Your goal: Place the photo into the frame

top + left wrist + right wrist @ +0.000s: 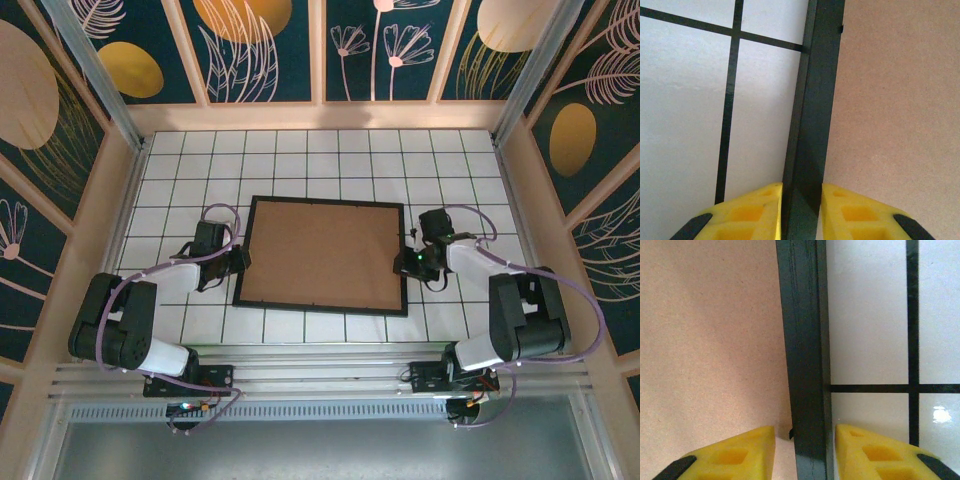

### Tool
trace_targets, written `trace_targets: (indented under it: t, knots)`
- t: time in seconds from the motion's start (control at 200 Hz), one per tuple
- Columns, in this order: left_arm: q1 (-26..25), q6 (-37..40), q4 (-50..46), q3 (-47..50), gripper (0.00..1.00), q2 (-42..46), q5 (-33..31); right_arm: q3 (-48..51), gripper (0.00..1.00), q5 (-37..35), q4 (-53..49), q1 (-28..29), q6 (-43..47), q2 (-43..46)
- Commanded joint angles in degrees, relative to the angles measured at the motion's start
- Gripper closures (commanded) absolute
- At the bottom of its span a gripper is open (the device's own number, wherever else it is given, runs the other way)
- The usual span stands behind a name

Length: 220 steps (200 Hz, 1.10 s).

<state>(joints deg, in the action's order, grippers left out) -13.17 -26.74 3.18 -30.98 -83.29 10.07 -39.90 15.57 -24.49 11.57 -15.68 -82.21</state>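
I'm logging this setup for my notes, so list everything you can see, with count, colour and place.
frame: one, black, flat in mid-table
backing board: one, brown, inside the frame
table: one, white tiles with dark lines, under everything
wall panels: several, dark teal with gold and pink plants, around the table
left gripper: one, yellow fingers, closed on the frame's left rail
right gripper: one, yellow fingers, open astride the frame's right rail
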Motion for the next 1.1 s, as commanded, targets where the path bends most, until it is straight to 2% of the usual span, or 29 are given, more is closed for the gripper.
trace_targets:
  t: [0.0, 0.12, 0.295, 0.435, 0.836, 1.096]
  knots:
    - [-0.7, -0.8, -0.3, -0.4, 0.75, 0.5, 2.1, -1.3, 0.58, 0.1, -2.4, -1.4, 0.0, 2.6]
    - [-0.7, -0.8, -0.3, -0.7, 0.74, 0.0, 2.4, -1.1, 0.57, -0.9, -2.9, -2.2, 0.5, 2.6]
    - [-0.7, -0.6, -0.2, -0.8, 0.75, 0.0, 2.4, -1.2, 0.66, -1.6, -2.2, -2.4, 0.4, 1.3]
    - [-0.7, -0.6, -0.3, -0.7, 0.75, 0.0, 2.5, -1.4, 0.68, -1.7, -1.3, -2.3, 0.5, -0.2]
    - [-0.7, -0.6, -0.1, -0.5, 0.75, 0.0, 2.7, -1.7, 0.64, 0.2, 0.8, 0.4, -0.2, -2.8]
    - [-0.7, -0.6, 0.2, -0.4, 0.75, -0.1, 3.5, -1.5, 0.62, -1.9, 1.0, 3.1, -1.2, -4.6]
